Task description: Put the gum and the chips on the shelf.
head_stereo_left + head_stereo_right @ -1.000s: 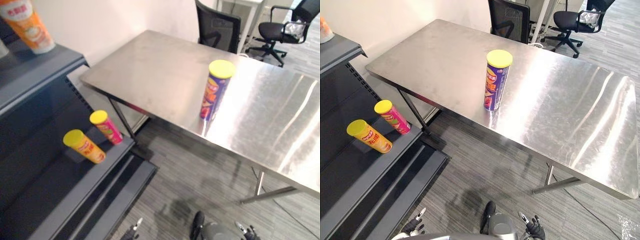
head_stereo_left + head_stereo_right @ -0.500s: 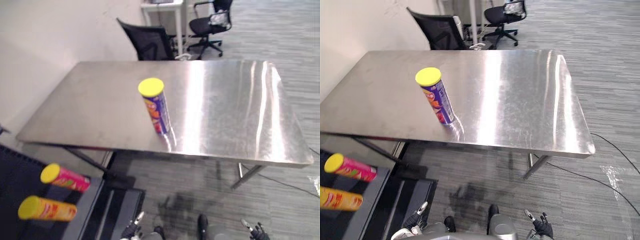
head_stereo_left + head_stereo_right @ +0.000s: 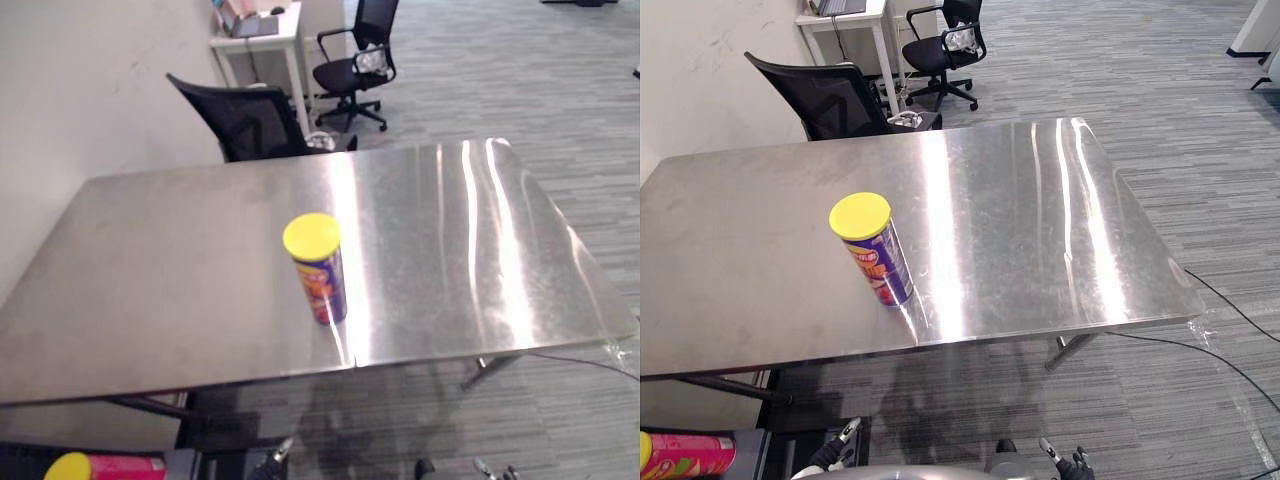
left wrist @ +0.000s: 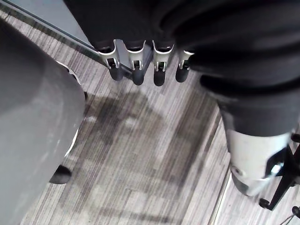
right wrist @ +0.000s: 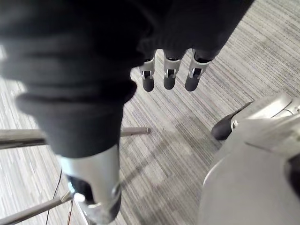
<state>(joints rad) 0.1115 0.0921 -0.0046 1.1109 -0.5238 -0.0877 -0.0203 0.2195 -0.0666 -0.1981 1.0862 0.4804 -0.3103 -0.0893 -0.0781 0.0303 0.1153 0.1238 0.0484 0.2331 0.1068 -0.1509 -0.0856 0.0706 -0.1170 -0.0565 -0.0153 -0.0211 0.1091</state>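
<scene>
**Chips can on table, both hands empty and low**

1. Far left, near side: the edge of the dark shelf (image 3: 752, 450) shows at the bottom corner. A pink can with a yellow lid (image 3: 688, 456) stands upright on it. I cannot tell what it contains.

2. Left hand (image 4: 136, 70): it hangs low over the grey striped carpet (image 3: 1200, 150), near the table's near edge. Its fingers point straight down, relaxed and spread in a row, and it has hold of nothing.

3. Centre-left: the chips can (image 3: 320, 272), purple with a yellow lid, stands upright on the steel table (image 3: 150, 270). It is close to the near edge and well apart from the shelf. Nothing touches it.

4. Far side of the table: a black mesh chair (image 3: 250, 125) is pushed up to the far edge. Beyond it stand a white desk (image 3: 255, 35) against the wall and a black office chair (image 3: 355, 62) just right of that desk.

5. Right hand (image 5: 169, 77): it also hangs low over the carpet, on the near side and right of the can. Its fingers are straight and slack, and it is empty.
</scene>
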